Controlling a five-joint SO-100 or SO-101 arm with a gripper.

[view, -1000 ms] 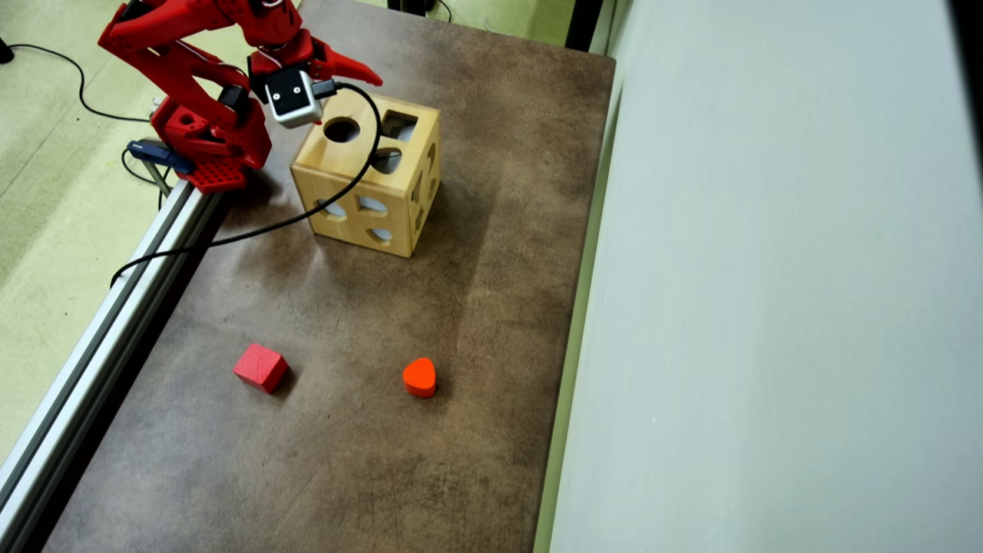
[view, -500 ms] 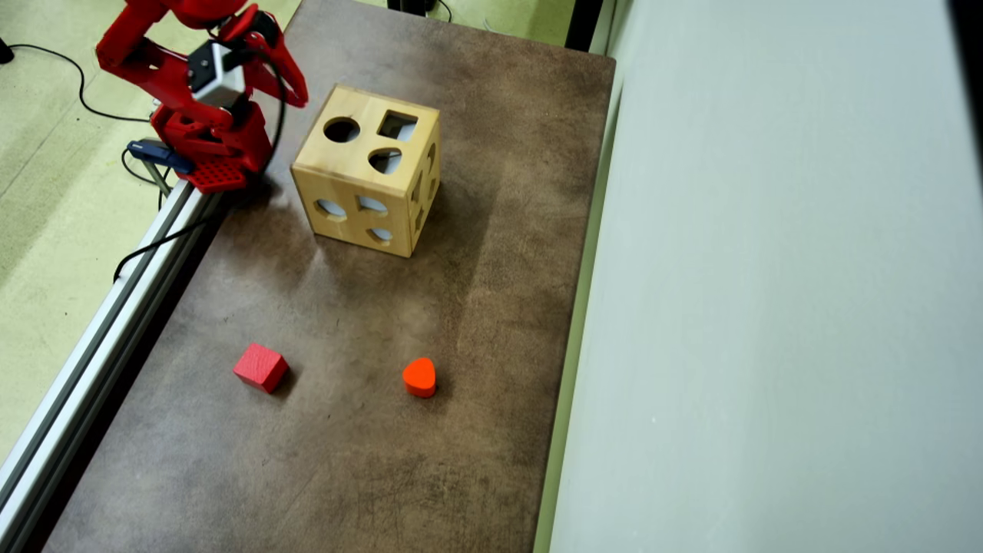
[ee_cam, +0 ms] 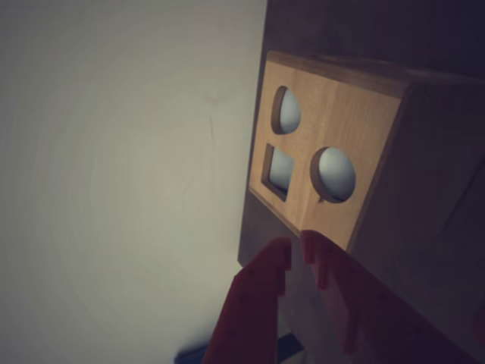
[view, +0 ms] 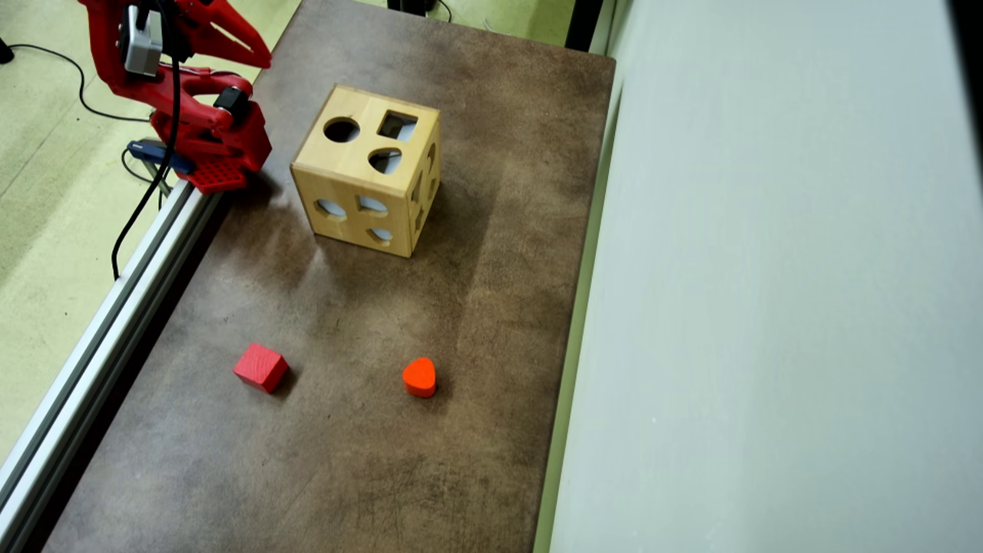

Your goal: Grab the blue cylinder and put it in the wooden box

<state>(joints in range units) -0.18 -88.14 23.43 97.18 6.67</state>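
Observation:
The wooden box point(view: 367, 180) stands on the brown table top, with a round, a square and a heart-like hole in its top face. It fills the right of the wrist view point(ee_cam: 341, 106). No blue cylinder shows in either view. My red gripper point(ee_cam: 297, 254) has its fingertips almost touching and nothing between them; they point at the box's near corner. In the overhead view the gripper point(view: 261, 55) is at the table's top left corner, left of the box and apart from it.
A red cube point(view: 261, 367) and an orange-red heart block point(view: 419, 377) lie on the table point(view: 476, 322) in front of the box. A metal rail point(view: 115, 307) runs along the left edge. A pale wall point(view: 768, 307) borders the right. The arm's base point(view: 211, 146) sits at the top left.

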